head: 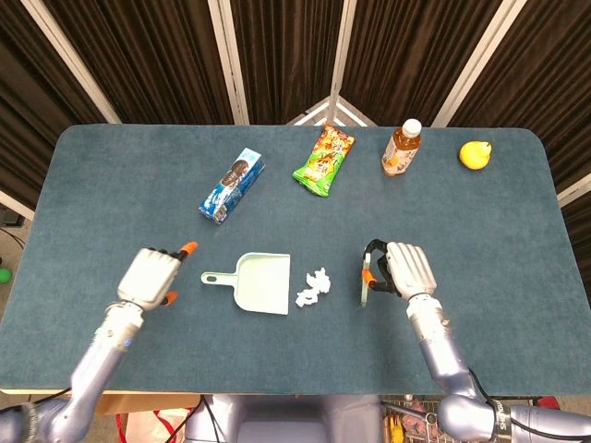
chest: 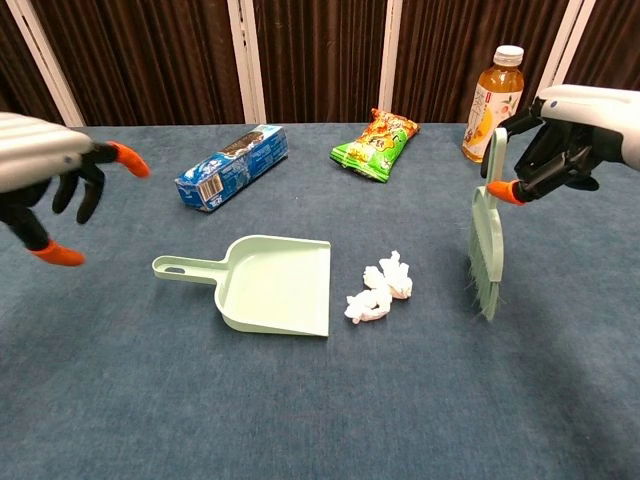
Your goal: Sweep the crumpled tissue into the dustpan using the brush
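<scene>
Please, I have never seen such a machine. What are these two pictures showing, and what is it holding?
It is a robot with two arms. One camera looks down from its head, the other forward from its chest. The right robot hand holds a pale green plastic brush upright. The left robot hand is open near a pale green plastic dustpan. A crumpled white tissue lies between dustpan and brush on the blue-grey table.
</scene>
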Robot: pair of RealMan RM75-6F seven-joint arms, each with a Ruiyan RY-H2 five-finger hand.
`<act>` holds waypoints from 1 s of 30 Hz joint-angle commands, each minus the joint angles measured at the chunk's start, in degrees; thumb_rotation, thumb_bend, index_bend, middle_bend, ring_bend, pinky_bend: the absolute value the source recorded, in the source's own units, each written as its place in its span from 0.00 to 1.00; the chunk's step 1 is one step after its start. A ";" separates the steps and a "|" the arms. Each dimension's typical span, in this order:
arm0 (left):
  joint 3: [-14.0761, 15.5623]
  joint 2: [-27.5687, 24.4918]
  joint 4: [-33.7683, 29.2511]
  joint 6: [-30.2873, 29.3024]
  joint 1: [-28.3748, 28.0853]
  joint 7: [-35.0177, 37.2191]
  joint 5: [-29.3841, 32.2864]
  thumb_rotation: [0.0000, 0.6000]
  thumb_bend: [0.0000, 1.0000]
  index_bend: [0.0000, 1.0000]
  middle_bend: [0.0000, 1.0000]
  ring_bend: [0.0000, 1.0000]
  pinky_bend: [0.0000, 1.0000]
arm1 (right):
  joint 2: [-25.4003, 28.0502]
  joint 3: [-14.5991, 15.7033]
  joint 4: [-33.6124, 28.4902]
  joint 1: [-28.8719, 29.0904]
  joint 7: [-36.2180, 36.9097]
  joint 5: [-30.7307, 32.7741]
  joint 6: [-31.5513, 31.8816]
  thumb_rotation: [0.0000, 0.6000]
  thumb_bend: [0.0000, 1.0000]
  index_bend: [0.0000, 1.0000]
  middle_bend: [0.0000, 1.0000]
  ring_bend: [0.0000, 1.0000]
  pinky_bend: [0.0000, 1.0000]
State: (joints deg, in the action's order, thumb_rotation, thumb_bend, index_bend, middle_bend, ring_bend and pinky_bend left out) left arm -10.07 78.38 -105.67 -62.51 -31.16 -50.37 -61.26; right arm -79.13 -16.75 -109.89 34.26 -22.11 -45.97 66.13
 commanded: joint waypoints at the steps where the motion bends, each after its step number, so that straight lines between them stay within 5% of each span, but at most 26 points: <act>1: -0.87 5.55 1.74 -0.01 -4.50 -6.08 7.82 1.00 0.28 0.31 0.84 0.85 0.81 | 0.14 0.10 0.20 0.12 0.25 0.11 -0.09 1.00 0.71 0.85 0.91 0.94 0.87; 11: -1.84 14.62 5.03 -4.53 -11.63 -14.10 20.09 1.00 0.40 0.42 0.99 0.98 0.92 | 1.08 0.79 1.83 0.37 2.01 0.12 -0.82 1.00 0.71 0.85 0.91 0.94 0.87; 30: -0.95 15.69 4.89 -9.57 -16.24 -16.79 29.92 1.00 0.44 0.40 0.99 0.99 0.92 | 2.08 1.35 1.74 0.67 3.57 -0.18 -0.75 1.00 0.71 0.85 0.91 0.94 0.87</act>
State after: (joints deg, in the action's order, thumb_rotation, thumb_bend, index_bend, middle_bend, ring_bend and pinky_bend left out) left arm -11.08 94.13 -100.74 -72.02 -47.33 -67.20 -31.40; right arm -77.05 -15.40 -108.16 34.93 -18.54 -46.15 65.38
